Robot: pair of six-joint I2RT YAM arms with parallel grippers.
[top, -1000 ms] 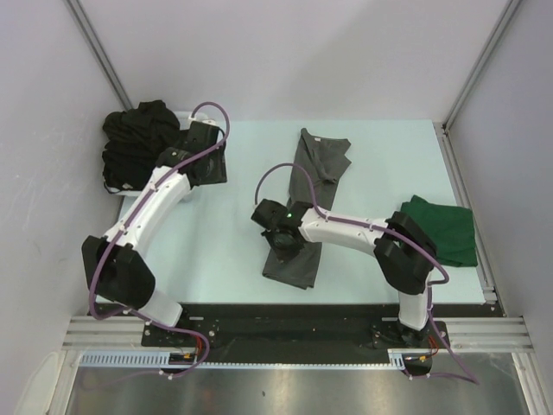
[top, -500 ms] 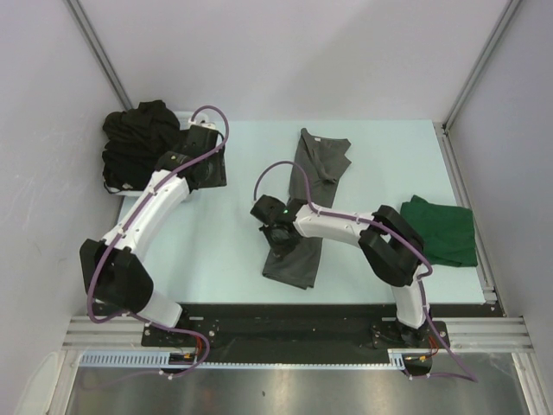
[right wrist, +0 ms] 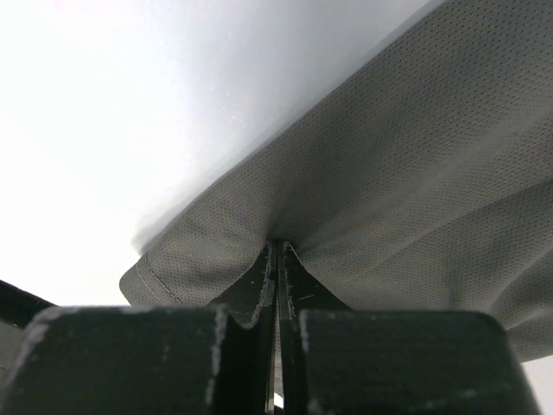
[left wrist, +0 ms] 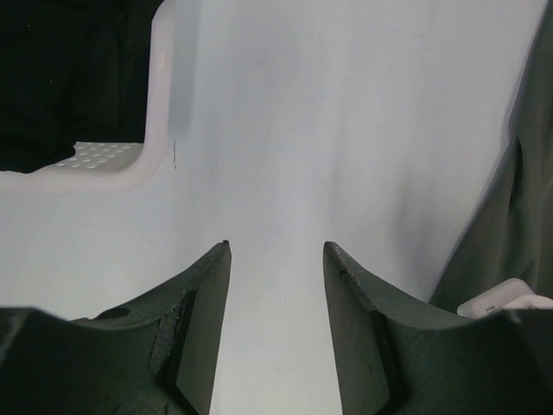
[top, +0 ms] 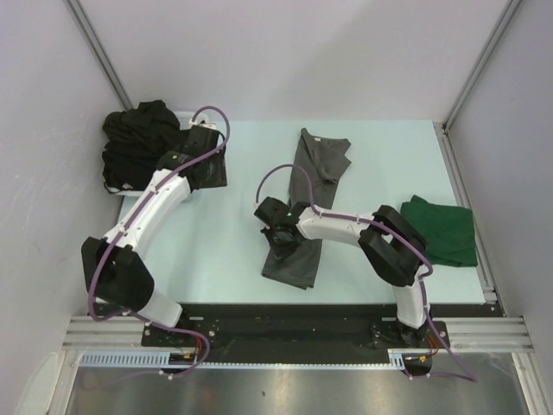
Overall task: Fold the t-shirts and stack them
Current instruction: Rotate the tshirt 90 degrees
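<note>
A charcoal grey t-shirt (top: 320,161) lies folded into a long strip down the middle of the table. My right gripper (top: 279,234) is shut on a pinch of its fabric at the strip's left edge. In the right wrist view the cloth (right wrist: 406,173) bunches at the closed tips of the right gripper (right wrist: 277,247). A dark green t-shirt (top: 446,230) lies folded at the right edge. Black t-shirts (top: 136,143) fill the basket at the far left. My left gripper (top: 211,166) hovers open beside it, and between the fingers of the left gripper (left wrist: 276,251) is only bare table.
The white plastic basket (left wrist: 112,161) shows one corner in the left wrist view, with black cloth (left wrist: 69,78) inside. The grey shirt's edge (left wrist: 511,216) is at that view's right. Grey walls enclose the pale table (top: 216,242) on three sides.
The right arm's elbow has swung left and its wrist has shifted slightly, still pinching the grey shirt. The left arm has not moved.
</note>
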